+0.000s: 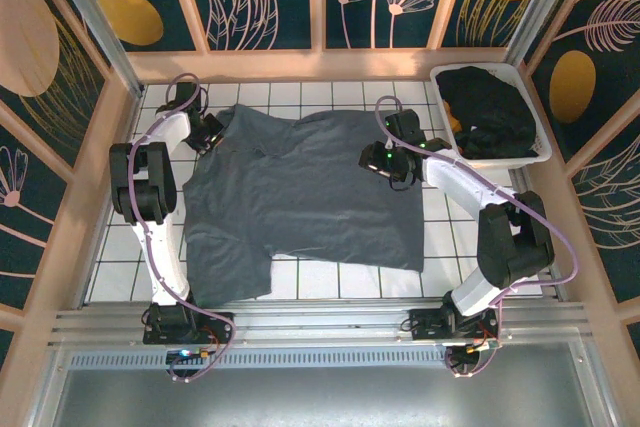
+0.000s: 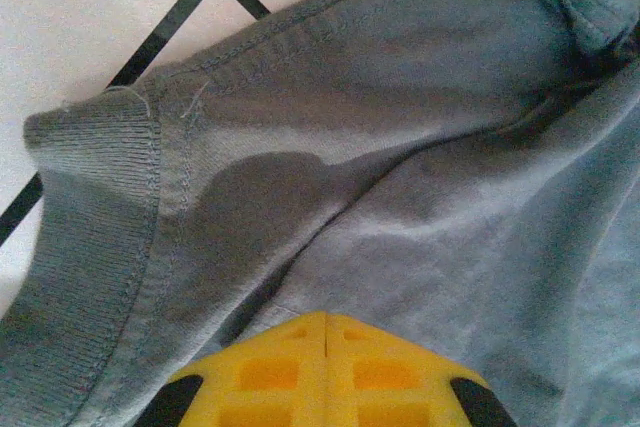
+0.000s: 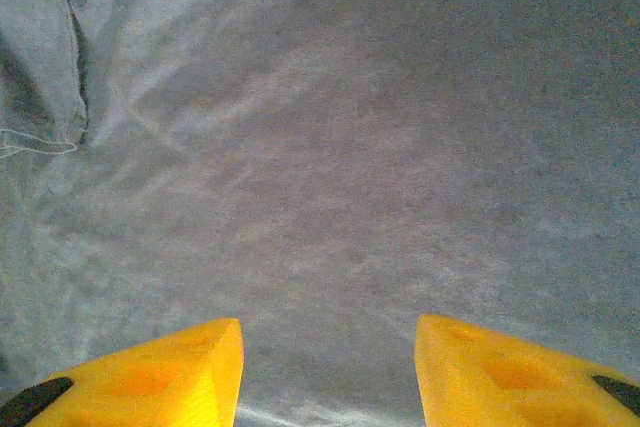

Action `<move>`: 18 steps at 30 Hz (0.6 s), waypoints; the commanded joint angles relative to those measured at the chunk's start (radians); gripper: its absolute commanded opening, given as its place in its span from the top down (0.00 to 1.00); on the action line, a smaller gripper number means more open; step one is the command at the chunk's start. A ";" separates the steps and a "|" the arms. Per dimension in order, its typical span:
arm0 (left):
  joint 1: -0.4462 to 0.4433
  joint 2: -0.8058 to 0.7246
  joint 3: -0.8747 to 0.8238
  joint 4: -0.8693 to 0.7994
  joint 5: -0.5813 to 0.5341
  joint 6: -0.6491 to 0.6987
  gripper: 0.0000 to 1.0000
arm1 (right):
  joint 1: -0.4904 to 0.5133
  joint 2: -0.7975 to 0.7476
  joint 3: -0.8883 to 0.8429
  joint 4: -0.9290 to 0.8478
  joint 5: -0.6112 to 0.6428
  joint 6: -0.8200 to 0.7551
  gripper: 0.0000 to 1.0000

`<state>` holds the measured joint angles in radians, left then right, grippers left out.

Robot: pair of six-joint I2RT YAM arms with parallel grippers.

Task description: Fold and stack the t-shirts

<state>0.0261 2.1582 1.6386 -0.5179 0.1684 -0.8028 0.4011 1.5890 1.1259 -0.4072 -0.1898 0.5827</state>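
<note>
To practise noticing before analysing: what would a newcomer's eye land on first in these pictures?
A blue-grey t-shirt lies spread over the middle of the white tiled table. The left hand is shut and empty just over its fabric at the far left corner, while the right hand stands open over its far right side. A white bin of black shirts sits at the table's far right corner.

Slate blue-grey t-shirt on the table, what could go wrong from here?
The left fingers are shut and empty above the slate blue-grey fabric t-shirt at its far left corner; a shallow pinch may slip. The right fingers hang open over it, so lifting one-sided would likely drag and bunch the cloth.
</note>
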 commanded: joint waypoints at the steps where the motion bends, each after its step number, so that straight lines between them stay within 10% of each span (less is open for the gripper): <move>1: -0.005 0.032 0.022 -0.040 -0.001 0.026 1.00 | 0.005 0.005 0.005 0.004 -0.014 0.008 0.50; 18: -0.006 0.030 -0.006 -0.081 -0.042 0.049 0.67 | 0.002 0.002 0.002 0.005 -0.019 0.007 0.51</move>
<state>0.0261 2.1715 1.6386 -0.5804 0.1310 -0.7631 0.4011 1.5890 1.1259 -0.4076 -0.1928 0.5827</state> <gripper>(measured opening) 0.326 0.496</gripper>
